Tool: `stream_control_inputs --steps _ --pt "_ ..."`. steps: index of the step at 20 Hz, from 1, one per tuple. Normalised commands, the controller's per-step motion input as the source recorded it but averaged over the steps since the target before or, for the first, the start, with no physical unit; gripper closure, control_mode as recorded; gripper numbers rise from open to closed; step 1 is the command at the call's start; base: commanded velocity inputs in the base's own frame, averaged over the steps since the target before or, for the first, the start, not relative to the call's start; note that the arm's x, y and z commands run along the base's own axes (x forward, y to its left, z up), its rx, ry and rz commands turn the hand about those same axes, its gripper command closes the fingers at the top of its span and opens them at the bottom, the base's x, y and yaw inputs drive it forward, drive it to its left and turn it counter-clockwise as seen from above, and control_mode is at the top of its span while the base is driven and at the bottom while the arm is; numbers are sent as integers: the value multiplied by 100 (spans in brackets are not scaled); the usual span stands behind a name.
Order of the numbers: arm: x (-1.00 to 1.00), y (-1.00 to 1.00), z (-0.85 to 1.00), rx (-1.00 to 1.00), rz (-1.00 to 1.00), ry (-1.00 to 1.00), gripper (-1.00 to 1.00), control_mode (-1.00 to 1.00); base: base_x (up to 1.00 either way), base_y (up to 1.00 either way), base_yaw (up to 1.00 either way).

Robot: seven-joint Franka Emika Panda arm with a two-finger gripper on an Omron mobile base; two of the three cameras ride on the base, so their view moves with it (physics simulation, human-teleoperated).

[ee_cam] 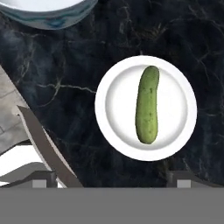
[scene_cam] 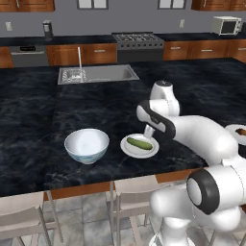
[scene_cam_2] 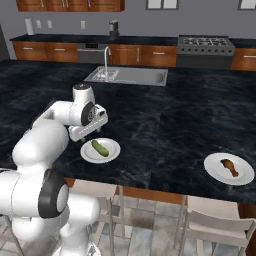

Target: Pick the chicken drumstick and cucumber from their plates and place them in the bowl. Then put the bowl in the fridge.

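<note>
Room: simulated kitchen with grey walls, wood cabinets [scene_cam: 98, 54] along the back, a gas stove [scene_cam: 138, 41], a microwave [scene_cam: 226, 25] on the far counter at the right, and a tiled floor [scene_cam: 91, 226] below.
Counter: black marbled stone island [scene_cam: 38, 120] with a wood strip under its near edge; a steel sink [scene_cam: 98, 74] with a tall tap is set into its far side.
Stools: pale chairs [scene_cam: 129, 192] are tucked under the near edge of the counter.
Bowl: the bowl [scene_cam: 87, 145] stands upright near the near edge of the counter, white inside, nothing in it, just left of the cucumber's plate and apart from it.
Cucumber: the cucumber [ee_cam: 147, 105] lies flat across the middle of its plate [ee_cam: 113, 127], also seen at [scene_cam_2: 100, 148].
Cucumber's plate: it sits close to the near edge of the counter, between the bowl and the arm.
Chicken drumstick: the chicken drumstick [scene_cam_2: 230, 167] lies on the second plate [scene_cam_2: 215, 172], close to the near edge and well to the right of the cucumber's plate.
Pincer: the pincer [ee_cam: 111, 180] hangs above the cucumber's plate, clear of the cucumber; its two fingertips [ee_cam: 43, 179] stand spread wide, pinching nothing.
Arm: the white arm [scene_cam: 192, 132] reaches low over the near edge of the counter.
</note>
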Motion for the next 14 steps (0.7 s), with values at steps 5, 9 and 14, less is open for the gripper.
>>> stream_control_inputs --steps 5,9,14 --pt "31 2 -28 0 -21 5 -100 -100 0 0 0" --pt "28 4 -28 0 -15 0 -100 -100 0 0 0" --pt "20 8 -33 0 -10 0 -100 -100 0 0 0"
